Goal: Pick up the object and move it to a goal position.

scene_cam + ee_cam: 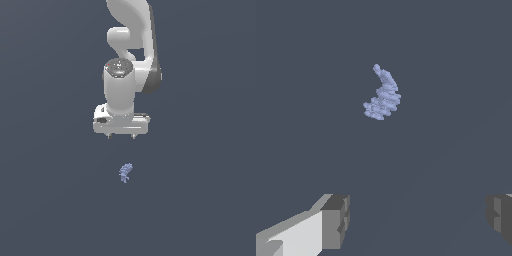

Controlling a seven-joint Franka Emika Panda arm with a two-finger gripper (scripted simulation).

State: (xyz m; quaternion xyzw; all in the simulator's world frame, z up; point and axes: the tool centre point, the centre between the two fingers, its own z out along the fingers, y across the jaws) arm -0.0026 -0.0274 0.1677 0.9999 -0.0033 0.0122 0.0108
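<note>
The object is a tiny bumpy periwinkle-blue lump lying on the dark grey floor, with a tapering end. The wrist view shows the object as a curved, ridged shape lying beyond the tips of the fingers, not between them. My white gripper hangs from the arm above and slightly behind the lump, apart from it. Its two fingertips stand wide apart with nothing between them, so it is open.
The white robot arm rises behind the gripper toward the top of the exterior view. A plain dark grey surface surrounds everything. No goal marker shows.
</note>
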